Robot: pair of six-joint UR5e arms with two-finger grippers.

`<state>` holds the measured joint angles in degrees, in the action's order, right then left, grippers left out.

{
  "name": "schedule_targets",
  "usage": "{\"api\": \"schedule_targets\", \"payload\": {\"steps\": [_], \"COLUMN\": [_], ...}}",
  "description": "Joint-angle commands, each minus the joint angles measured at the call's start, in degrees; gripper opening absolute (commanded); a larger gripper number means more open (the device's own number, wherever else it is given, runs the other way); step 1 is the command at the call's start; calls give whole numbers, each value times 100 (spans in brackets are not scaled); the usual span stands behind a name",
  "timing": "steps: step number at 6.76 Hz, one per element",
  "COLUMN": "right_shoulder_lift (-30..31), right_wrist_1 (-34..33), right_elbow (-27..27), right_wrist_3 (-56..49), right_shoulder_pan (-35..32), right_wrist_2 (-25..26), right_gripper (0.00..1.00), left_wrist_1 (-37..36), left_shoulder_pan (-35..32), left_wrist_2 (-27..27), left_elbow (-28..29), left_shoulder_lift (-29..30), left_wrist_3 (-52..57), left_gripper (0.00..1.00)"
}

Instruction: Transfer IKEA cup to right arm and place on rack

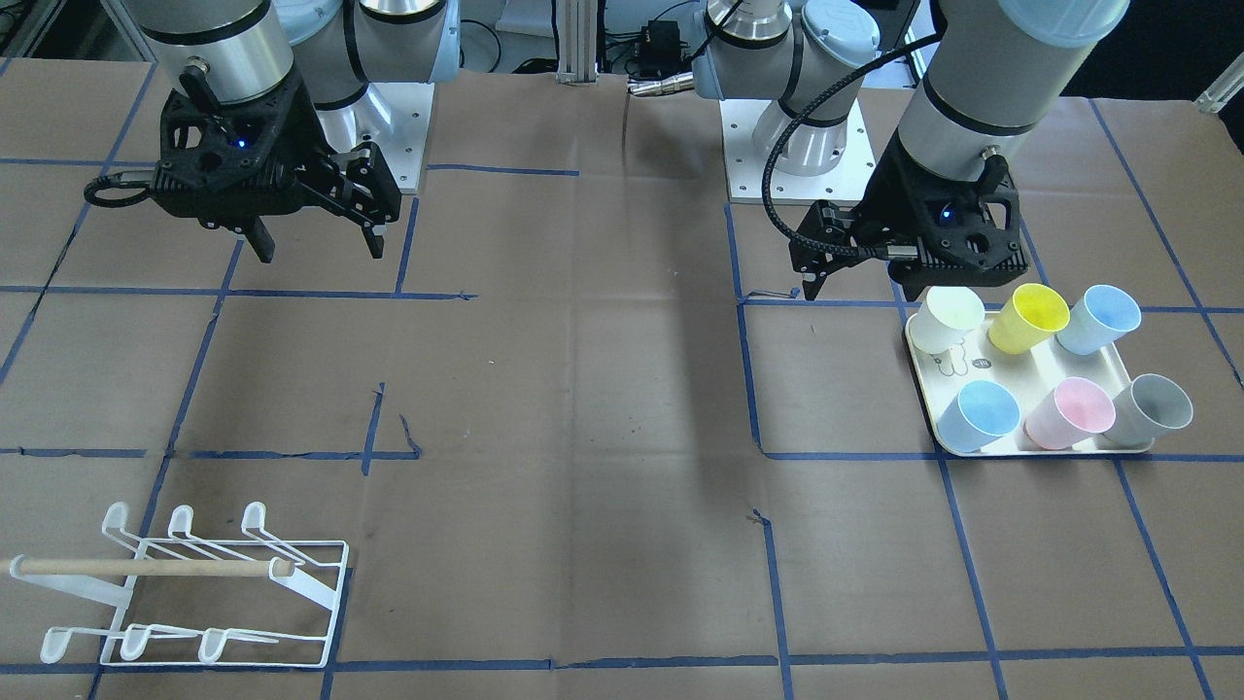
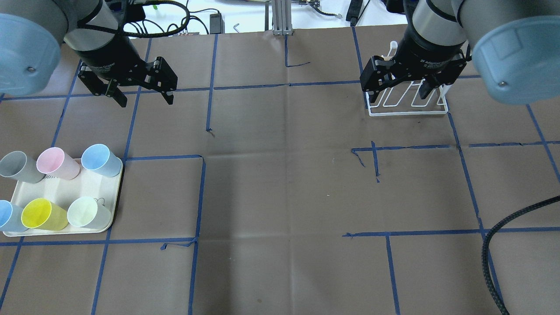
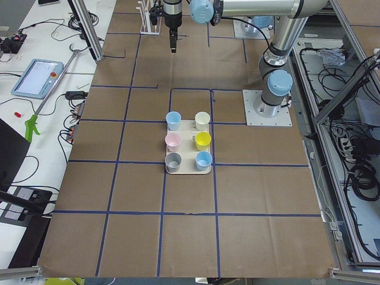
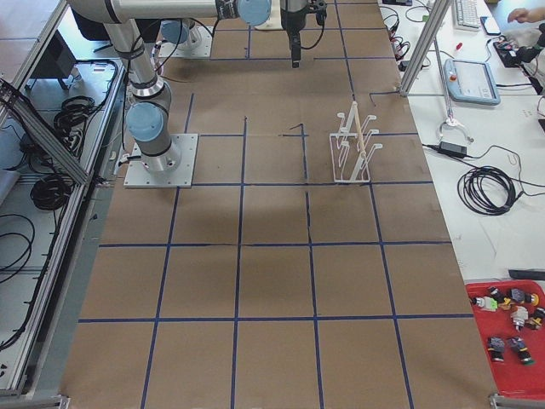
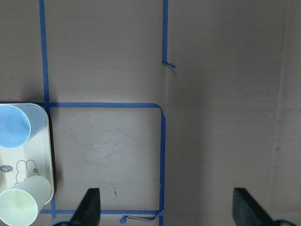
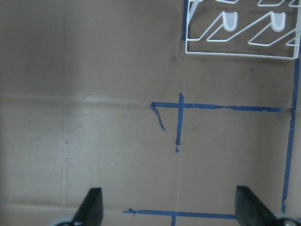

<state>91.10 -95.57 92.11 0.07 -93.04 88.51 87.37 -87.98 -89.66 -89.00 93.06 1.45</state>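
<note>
Left arm (image 1: 982, 87): wrist vertical, left gripper (image 2: 146, 100) pointing straight down, hovering over the table (image 2: 280, 197) near the tray (image 2: 57, 189). Fingers spread wide, nothing between them.

Right arm (image 1: 214, 49): same posture, right gripper (image 1: 319, 251) hanging above bare table. Fingers also wide apart and empty. The rack (image 1: 313, 589) only shows in the top corner of its wrist view.

The cups are all on the tray, upright with mouths up, in two rows of three: white cup (image 1: 948, 319), yellow cup (image 1: 1030, 316), one blue cup (image 1: 1098, 319), second blue cup (image 1: 980, 416), pink cup (image 1: 1069, 413), grey cup (image 1: 1152, 408). They are smooth, matte, thin-walled and tapered. Neither gripper touches any of them.

Tray: cream, rounded corners, small animal drawing. Rack: thin white wire, looped hook prongs in two rows, pale wooden dowel (image 1: 146, 567) across it. Table: creased brown paper with a blue tape grid. Arms are silver-grey with pale blue caps, grippers black.
</note>
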Motion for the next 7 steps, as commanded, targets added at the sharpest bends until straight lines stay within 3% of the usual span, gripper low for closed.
{"api": "schedule_targets", "payload": {"steps": [1,7], "right_shoulder_lift": [-4,-5], "right_wrist_1": [30,21], "right_elbow": [-26,17], "right_wrist_3": [-7,-33], "right_shoulder_pan": [-12,14], "right_wrist_2": [0,61], "right_gripper": [100,100], "left_wrist_1": [0,0], "left_shoulder_pan": [0,0], "left_wrist_2": [1,10], "left_elbow": [-3,-29], "left_shoulder_lift": [2,-7], "left_wrist_3": [13,22], "left_gripper": [100,100]}}
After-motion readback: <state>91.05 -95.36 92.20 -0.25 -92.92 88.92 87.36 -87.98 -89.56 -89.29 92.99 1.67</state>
